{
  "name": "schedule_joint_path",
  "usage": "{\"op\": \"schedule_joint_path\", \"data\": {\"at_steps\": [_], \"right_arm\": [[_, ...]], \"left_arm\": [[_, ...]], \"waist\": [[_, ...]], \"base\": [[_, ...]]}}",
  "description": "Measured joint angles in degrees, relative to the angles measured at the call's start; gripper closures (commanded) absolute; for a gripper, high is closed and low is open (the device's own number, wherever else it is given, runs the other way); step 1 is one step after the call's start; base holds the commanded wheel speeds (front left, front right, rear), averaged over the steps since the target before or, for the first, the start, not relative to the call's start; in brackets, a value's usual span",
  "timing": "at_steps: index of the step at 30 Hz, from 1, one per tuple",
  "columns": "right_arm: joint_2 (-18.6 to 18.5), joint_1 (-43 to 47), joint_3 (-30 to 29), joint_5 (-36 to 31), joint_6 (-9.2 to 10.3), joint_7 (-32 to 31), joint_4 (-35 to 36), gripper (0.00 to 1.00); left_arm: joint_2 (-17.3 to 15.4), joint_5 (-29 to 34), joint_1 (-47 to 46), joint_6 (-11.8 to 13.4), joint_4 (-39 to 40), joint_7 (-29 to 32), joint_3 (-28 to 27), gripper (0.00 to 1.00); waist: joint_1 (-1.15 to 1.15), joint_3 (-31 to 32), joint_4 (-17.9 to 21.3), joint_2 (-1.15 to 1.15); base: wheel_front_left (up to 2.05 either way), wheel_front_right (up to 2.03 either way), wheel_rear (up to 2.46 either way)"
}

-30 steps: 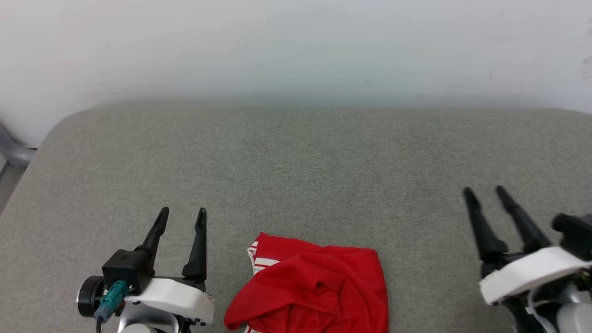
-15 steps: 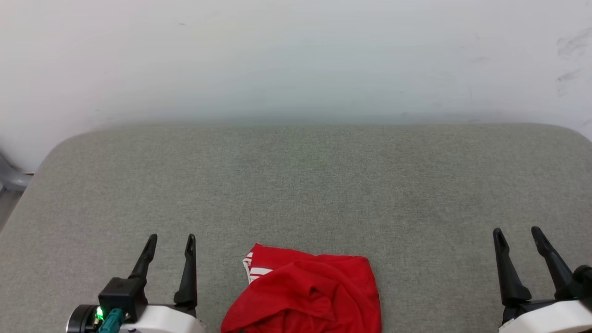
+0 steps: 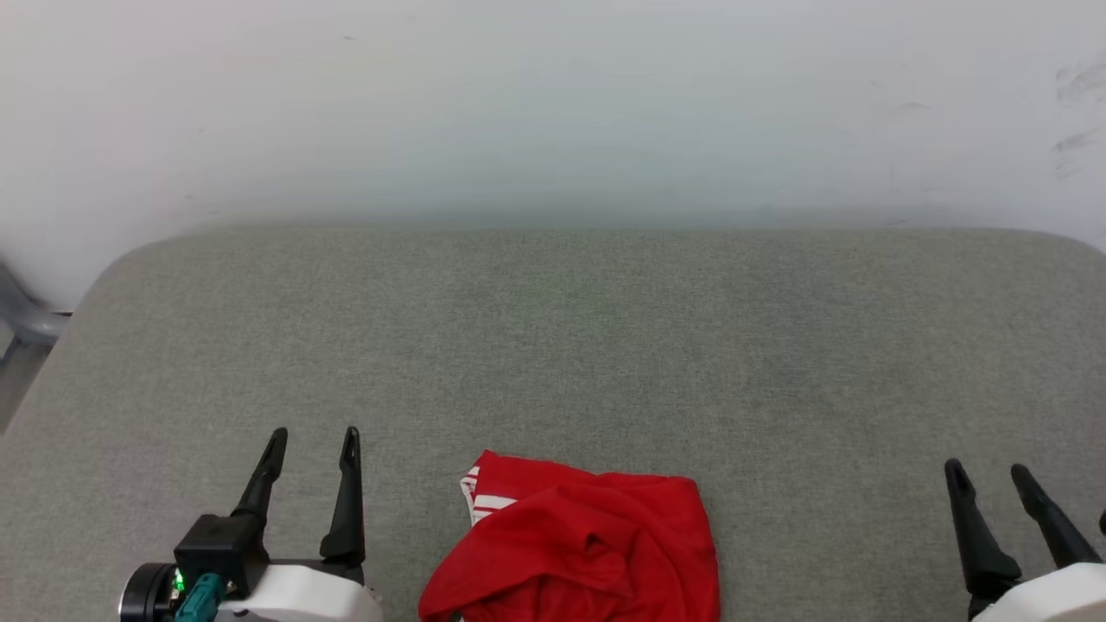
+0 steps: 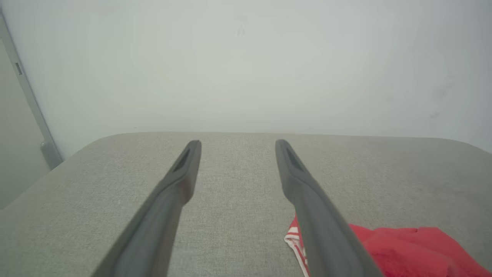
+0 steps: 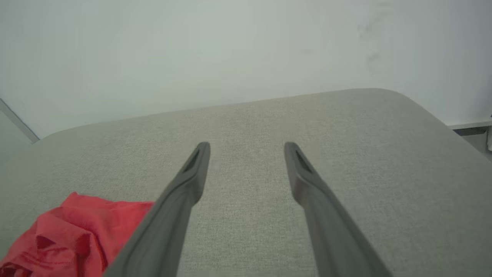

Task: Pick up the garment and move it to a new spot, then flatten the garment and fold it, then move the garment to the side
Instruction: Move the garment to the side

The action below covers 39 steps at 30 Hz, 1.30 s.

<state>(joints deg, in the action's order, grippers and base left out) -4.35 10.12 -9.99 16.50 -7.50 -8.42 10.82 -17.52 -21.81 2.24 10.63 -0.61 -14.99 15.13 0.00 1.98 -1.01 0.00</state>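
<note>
Red garment (image 3: pixel 587 553) is found crumpled on grey-fabric table (image 3: pixel 553 345), with striped trim (image 3: pixel 484 499), possibly a sleeve's, exposed. Fingers of left gripper (image 3: pixel 314 432) and right gripper (image 3: pixel 986 469) are held apart, empty.

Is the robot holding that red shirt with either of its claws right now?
No, nothing is held. The left gripper and right gripper are both open and empty, one on each side of the garment, which lies crumpled on the grey surface.

One garment (image 3: pixel 575 544), one grey surface (image 3: pixel 553 345), one left claw (image 3: pixel 314 432), one right claw (image 3: pixel 987 467)
</note>
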Motion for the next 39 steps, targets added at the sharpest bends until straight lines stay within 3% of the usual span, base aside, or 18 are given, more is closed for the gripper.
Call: {"op": "schedule_joint_path", "data": {"at_steps": [3,6,9,12,18,30,31,32,39], "right_arm": [[-1.32,-0.03,-1.60,5.34,0.00,-6.84,-1.86,0.00],[-3.46,0.13,-1.77,10.91,0.00,-17.51,-3.90,0.00],[-4.95,0.28,-0.58,15.93,0.00,-26.94,-4.15,0.00],[-5.27,-0.16,1.49,18.40,0.00,-32.34,-3.53,0.00],[-4.57,-4.02,8.71,21.45,0.00,-35.51,-4.90,0.00],[-6.19,-10.94,17.62,24.82,-0.16,-33.90,-18.63,0.00],[-6.21,-11.23,17.88,24.92,-0.21,-33.87,-19.30,0.38],[-6.28,-11.51,18.19,25.04,-0.34,-33.65,-20.00,1.00],[-7.44,-12.90,22.34,25.57,-0.07,-28.82,-19.01,1.00]], "left_arm": [[0.46,0.43,-0.64,-0.52,0.43,-0.07,-0.59,0.00],[1.31,0.98,-1.83,-1.10,0.73,-0.08,-0.70,0.00],[2.16,1.52,-3.13,-1.86,1.31,-0.08,-0.73,0.00],[3.55,2.03,-4.59,-2.52,1.63,-0.08,-0.80,0.00],[6.20,3.11,-6.78,-4.08,1.72,-0.08,-1.29,0.00],[10.39,5.52,-8.85,-7.35,0.37,-0.08,-3.68,0.00],[10.63,5.57,-8.98,-7.61,0.33,-0.08,-3.96,0.00],[10.78,5.70,-9.11,-7.80,0.19,-0.08,-4.24,0.00],[11.49,7.05,-8.95,-9.18,-0.92,-0.08,-5.92,0.00]], "waist": [[0.00,-0.56,-0.86,0.00],[0.00,-1.27,-2.05,0.00],[0.00,-2.69,-3.29,0.00],[0.00,-4.44,-4.83,0.00],[0.00,-8.51,-7.83,0.00],[0.00,-14.83,-11.49,0.00],[0.00,-14.98,-11.56,0.00],[0.00,-15.06,-11.58,0.00],[0.00,-13.69,-10.50,0.00]], "base": [[0.00,0.00,0.00],[0.00,0.00,0.00],[0.00,0.00,0.00],[0.00,0.00,0.00],[0.00,0.00,0.00],[0.00,0.00,0.00],[0.00,0.00,0.00],[0.00,0.00,0.00],[0.00,0.00,0.00]]}}
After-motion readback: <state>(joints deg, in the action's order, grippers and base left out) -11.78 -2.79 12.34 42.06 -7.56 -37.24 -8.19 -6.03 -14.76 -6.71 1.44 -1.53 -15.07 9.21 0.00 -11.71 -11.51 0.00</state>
